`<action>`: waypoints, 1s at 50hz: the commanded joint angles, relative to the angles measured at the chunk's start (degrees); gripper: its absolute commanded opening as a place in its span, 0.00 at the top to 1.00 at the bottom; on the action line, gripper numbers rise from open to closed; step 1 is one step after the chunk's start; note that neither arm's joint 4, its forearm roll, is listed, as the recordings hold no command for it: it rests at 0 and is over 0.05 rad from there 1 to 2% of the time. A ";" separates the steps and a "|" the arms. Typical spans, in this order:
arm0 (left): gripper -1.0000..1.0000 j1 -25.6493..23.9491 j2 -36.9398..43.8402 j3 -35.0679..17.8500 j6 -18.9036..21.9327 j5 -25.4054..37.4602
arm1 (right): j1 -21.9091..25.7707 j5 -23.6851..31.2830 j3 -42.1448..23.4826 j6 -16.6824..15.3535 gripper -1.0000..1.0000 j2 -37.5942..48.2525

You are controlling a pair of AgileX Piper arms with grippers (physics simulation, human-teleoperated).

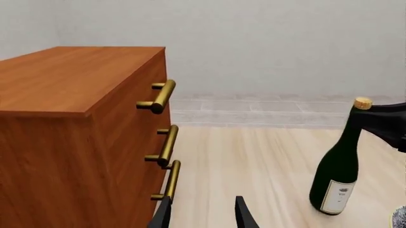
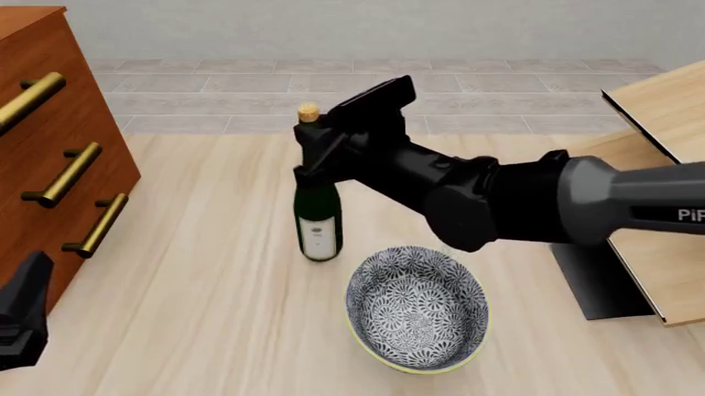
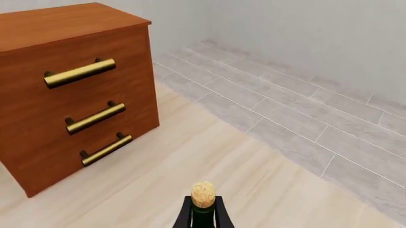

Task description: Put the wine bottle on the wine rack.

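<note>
The wine bottle (image 2: 317, 224) is dark green with a tan cork and a white label. It stands upright near the middle of the table, its base at or just above the surface. My right gripper (image 2: 313, 157) is shut on its neck just under the cork. In the right wrist view the two fingers (image 3: 184, 214) flank the neck below the cork (image 3: 203, 194). The left wrist view shows the bottle (image 1: 336, 173) off to one side. The wine rack (image 2: 661, 111) of slanted light wooden panels stands at the right edge. My left gripper (image 1: 203, 216) is open and holds nothing, low at the front left.
A reddish-brown drawer cabinet (image 2: 44, 140) with brass handles fills the left side. A patterned bowl (image 2: 417, 309) sits just in front and to the right of the bottle. The rack's black base (image 2: 600, 280) lies on the table at the right.
</note>
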 commanded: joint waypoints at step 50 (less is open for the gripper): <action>0.00 -1.25 0.02 -0.85 -0.87 -0.01 | -4.50 11.38 -6.63 -2.95 1.00 -14.43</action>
